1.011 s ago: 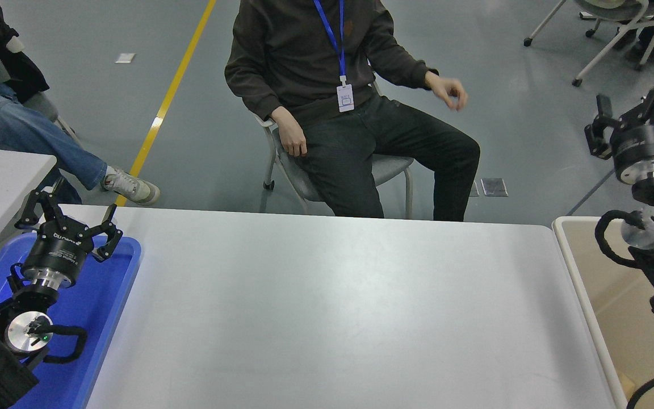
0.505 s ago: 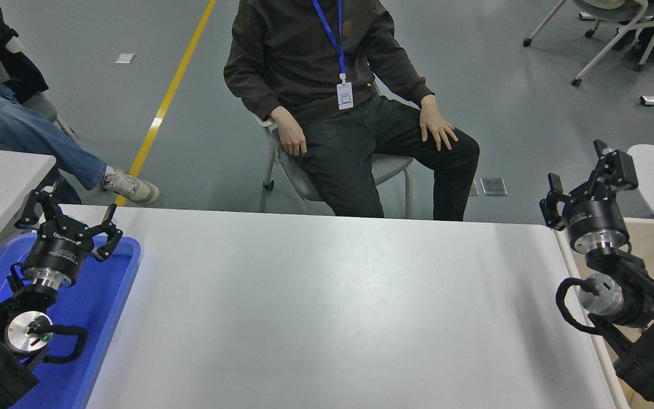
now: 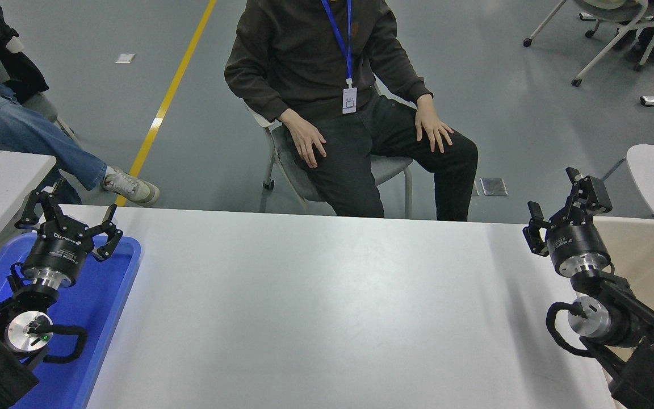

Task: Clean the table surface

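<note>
- The right claw (image 3: 564, 213) is wide open, holds nothing, and hangs over the table surface (image 3: 327, 307) at its far right corner.
- The left claw (image 3: 68, 216) is open too, parked over the blue tray (image 3: 105, 307).

A blue tray (image 3: 108, 318) lies at the left, a beige bin (image 3: 653, 255) at the right. A seated person (image 3: 338, 85) (hands on thighs) faces the bench's far edge.
</note>
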